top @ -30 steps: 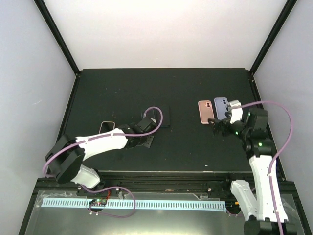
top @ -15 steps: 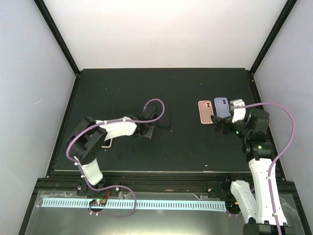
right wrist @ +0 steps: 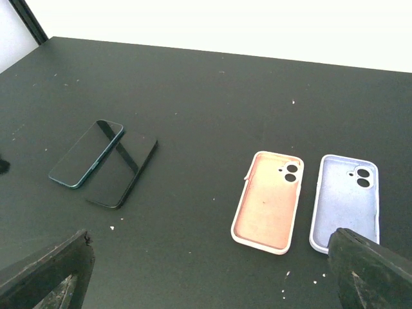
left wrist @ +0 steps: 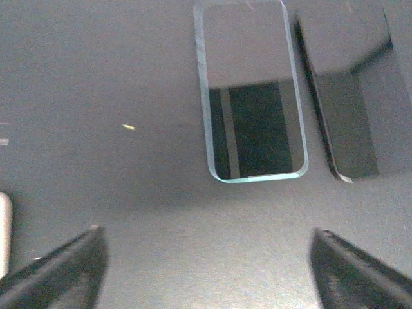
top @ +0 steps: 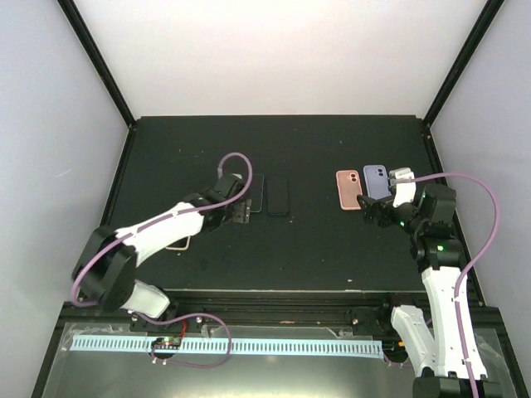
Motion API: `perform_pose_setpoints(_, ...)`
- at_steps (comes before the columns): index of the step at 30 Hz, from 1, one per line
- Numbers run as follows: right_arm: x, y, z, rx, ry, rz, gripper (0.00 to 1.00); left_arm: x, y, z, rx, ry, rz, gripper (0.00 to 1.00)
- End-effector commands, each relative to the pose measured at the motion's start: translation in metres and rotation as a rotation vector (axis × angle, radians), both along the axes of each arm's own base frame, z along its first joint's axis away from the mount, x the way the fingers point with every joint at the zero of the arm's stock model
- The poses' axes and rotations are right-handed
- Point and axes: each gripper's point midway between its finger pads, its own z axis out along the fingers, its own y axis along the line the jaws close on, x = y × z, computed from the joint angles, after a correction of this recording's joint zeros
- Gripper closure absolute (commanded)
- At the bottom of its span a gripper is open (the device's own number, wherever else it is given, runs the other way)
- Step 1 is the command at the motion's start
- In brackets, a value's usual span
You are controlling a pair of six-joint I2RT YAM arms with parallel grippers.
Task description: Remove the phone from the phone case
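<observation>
On the table (top: 315,149), two bare phones lie flat and side by side near the centre: a teal-edged phone (left wrist: 251,96) and, just beside it, a black phone (left wrist: 347,103). Neither phone sits in a case.

Two empty shells, a pink case (right wrist: 269,201) and a lavender case (right wrist: 344,203), lie next to each other, well apart from the phones and close to the right arm. Both appear to lie hollow side up.

The layout reads as sorting. Phones are grouped at the centre and shells at the right, so that each arm serves its own group without crossing the other.

The left hand (left wrist: 207,235) hovers low over the table, just short of the teal-edged phone. Its fingers are apart and nothing lies between them.

The right hand (right wrist: 209,241) hangs near the lavender case with its fingers spread wide, holding nothing.

A pale-rimmed item (top: 176,243) lies partly hidden beside the left forearm. It appears to be a phone in a case. It is probably the remaining workpiece.
</observation>
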Motion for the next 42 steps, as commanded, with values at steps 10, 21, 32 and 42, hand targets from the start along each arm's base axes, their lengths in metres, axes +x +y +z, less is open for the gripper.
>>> perform_pose_setpoints(10, -0.009, 0.009, 0.009, -0.001, -0.035, 0.060, 0.00, -0.025, 0.160, 0.006, -0.109, -0.063, 0.660, 0.01)
perform_pose_setpoints(21, -0.010, 0.011, 0.005, -0.001, -0.023, 0.076, 0.00, -0.035, 0.206, -0.026, -0.292, -0.015, 0.819, 0.01)
perform_pose_setpoints(32, -0.009, 0.011, 0.004, -0.002, -0.021, 0.076, 0.00, -0.034, 0.193, -0.053, -0.338, 0.093, 0.731, 0.01)
perform_pose_setpoints(42, -0.009, 0.011, 0.004, 0.001, -0.019, 0.078, 0.00, -0.054, 0.145, -0.058, -0.276, 0.173, 0.497, 0.01)
